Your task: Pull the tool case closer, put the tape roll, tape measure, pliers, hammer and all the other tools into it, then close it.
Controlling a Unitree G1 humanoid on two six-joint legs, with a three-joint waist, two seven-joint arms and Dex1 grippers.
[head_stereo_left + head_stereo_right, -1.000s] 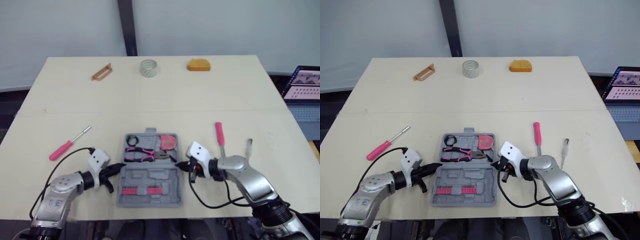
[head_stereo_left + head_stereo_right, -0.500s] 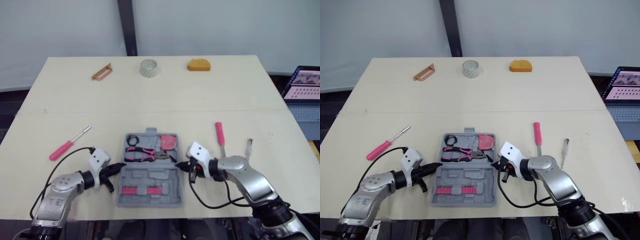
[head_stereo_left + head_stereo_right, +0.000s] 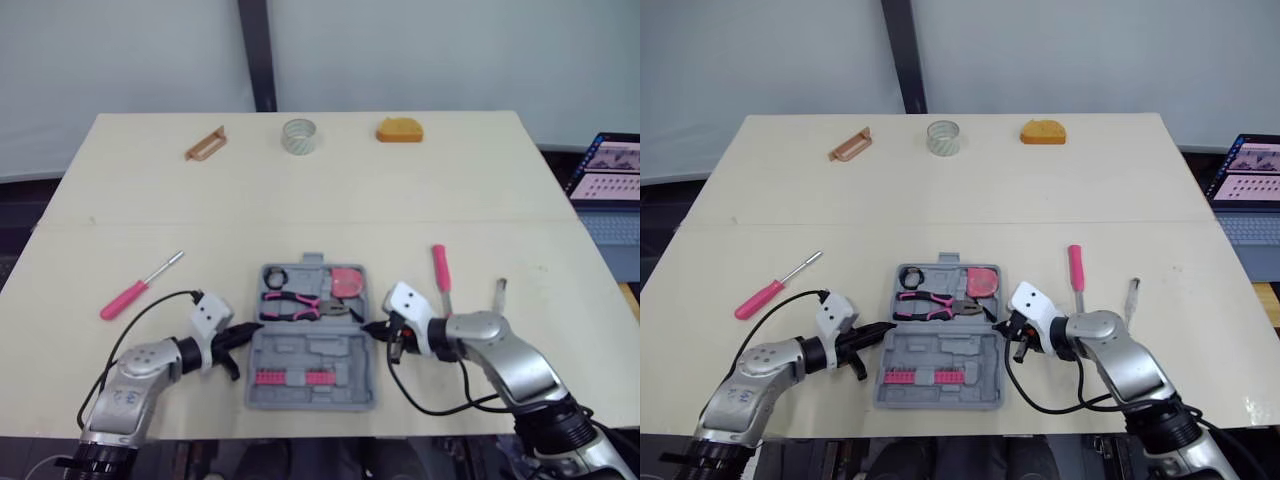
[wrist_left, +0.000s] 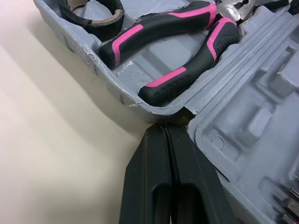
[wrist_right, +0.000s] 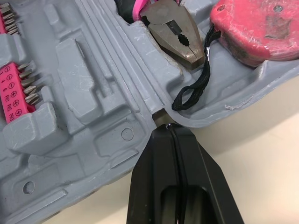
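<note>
Bit holder [image 5: 15,99] with PH lettering

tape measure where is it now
Left eye view: the tape measure lies in the open tool case, far right corner, beside the pliers.

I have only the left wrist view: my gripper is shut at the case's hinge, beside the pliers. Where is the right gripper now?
Observer: The right gripper is shut too, its tip at the hinge on the opposite side of the tool case.
Operator: Which tool lies outside the case on the left side?
Observer: A pink screwdriver lies on the table, to the robot's left of the case and apart from it.
Operator: And the tape roll?
Observer: The tape roll sits near the table's far edge, not in the case.
</note>
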